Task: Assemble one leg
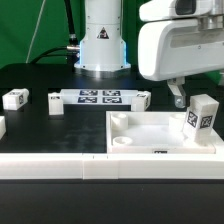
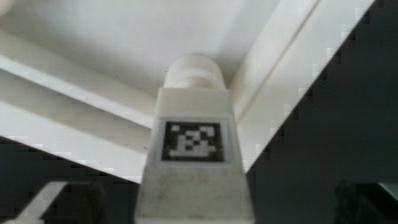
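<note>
Our gripper hung open, empty, above the upright leg. We judged centring both fingers around it before closing would keep it straight on the tray.

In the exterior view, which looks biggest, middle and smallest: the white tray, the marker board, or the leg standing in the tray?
1. White tray, biggest.
2. Marker board, though it lies farther from the camera.
3. Leg, smallest.

The black desk carries the marker board toward the back, flat beside the arm's base. In front lies a large white tray with a raised rim. Small white tagged posts rest on the desk: one at the exterior view's left, another just beside the board.
</note>
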Robot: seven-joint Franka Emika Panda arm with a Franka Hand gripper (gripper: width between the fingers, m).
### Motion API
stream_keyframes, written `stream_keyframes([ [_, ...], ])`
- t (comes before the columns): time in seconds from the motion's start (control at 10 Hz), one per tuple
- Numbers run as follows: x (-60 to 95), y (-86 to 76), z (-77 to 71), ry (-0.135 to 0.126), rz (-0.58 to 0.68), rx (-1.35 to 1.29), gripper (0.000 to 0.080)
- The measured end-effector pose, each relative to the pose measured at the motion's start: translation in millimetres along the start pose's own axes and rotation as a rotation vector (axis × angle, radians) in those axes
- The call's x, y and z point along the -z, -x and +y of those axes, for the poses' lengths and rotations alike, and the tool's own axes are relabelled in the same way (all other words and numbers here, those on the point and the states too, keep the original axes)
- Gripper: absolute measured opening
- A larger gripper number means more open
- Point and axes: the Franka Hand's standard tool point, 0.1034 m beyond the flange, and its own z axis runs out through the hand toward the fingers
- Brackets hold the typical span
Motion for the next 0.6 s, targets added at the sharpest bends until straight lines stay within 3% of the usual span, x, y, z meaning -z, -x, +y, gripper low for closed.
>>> stream_keyframes([
  [0.3,1.7,1.5,-2.8,-0.054,-0.205,0.004,0.0649],
  [0.4,0.7,-8.6,4.0,-0.041,-0.157,0.008,0.0649],
  [0.6,-3.5,-11.3,13.0,-0.022,-0.106,0.003,0.0649],
])
